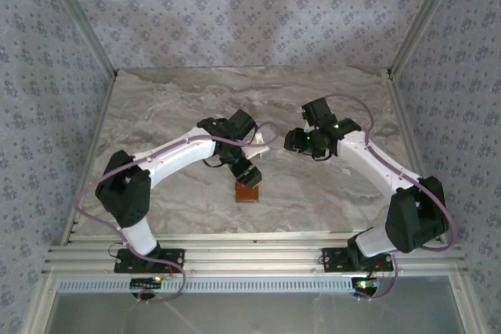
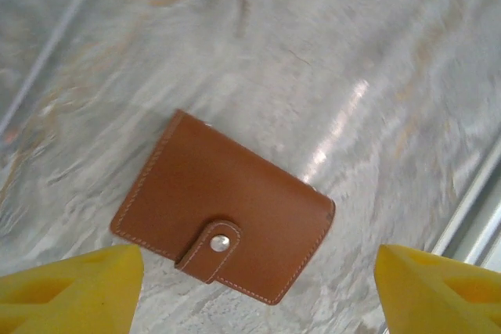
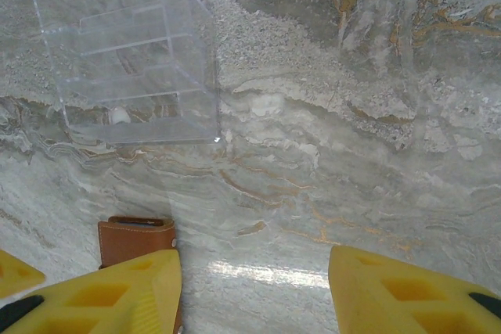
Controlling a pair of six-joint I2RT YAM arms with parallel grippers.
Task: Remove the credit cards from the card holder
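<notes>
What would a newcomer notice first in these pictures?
The brown card holder, closed with its snap tab fastened, lies flat on the marble table, below the open left claw. Farther back stands a clear plastic rack, seen from the right wrist.

Robot test cell in lab is indicated. Table (image 1: 172, 99) is enclosed on three sides by walls (image 1: 235, 5) of grey patterned cloth. Bare aluminium posts (image 1: 78, 25) are seen at corners. Tabletop is covered in marble-print surface, with glare seen in wrist views. Left arm (image 1: 168, 154) and right arm (image 1: 376, 166), white and black, are bolted to slotted aluminium rail (image 1: 250, 260) at near edge. Lilac cables (image 1: 86, 193) are looped along arms. Green lamp (image 1: 337, 124) is lit on right wrist.
</notes>
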